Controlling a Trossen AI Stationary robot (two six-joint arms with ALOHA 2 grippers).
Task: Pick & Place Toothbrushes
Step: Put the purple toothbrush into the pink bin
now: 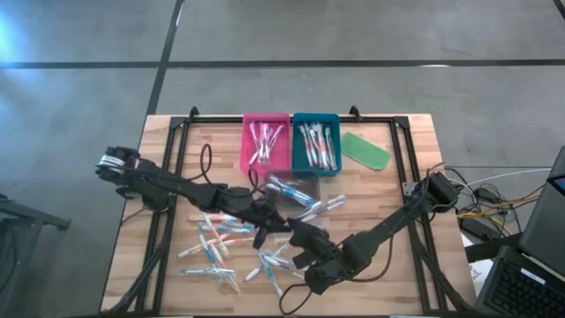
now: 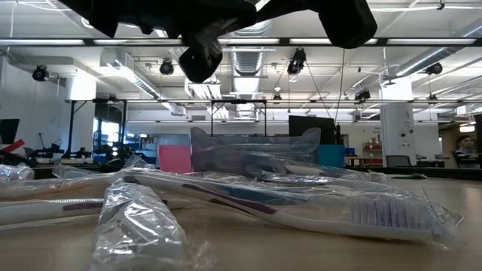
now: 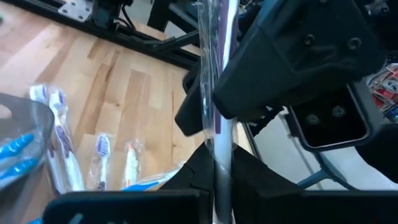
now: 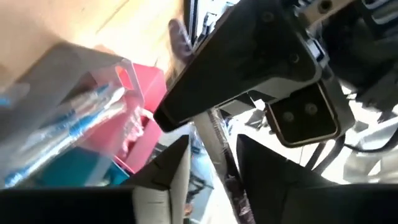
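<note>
Where the two arms meet just in front of the clear tray, on its side away from the coloured trays, one wrapped toothbrush stands lifted off the surface between both hands. The left hand is narrow, its fingers pressed onto the lower shaft of this toothbrush, so it appears to carry it. The right hand stands wider, a finger on either side of the same shaft with a gap showing, and seems to bear none of the load. The toothbrush is judged light and stiff along its length, but its loose clear wrapper looks slippery and crinkles easily. A hold on the middle of the handle, squeezing through the film onto the hard shaft, should serve better than one on the bristle end or on a wrapper tail. The clear tray holds a few blue-accented brushes. Beyond it, the pink tray and the teal tray sit side by side, each with a bundle of brushes lying lengthwise. A flat green piece lies just beside the teal tray. Many loose toothbrushes are scattered on the surface in front of the clear tray, mostly towards the left arm's side, some overlapping.
</note>
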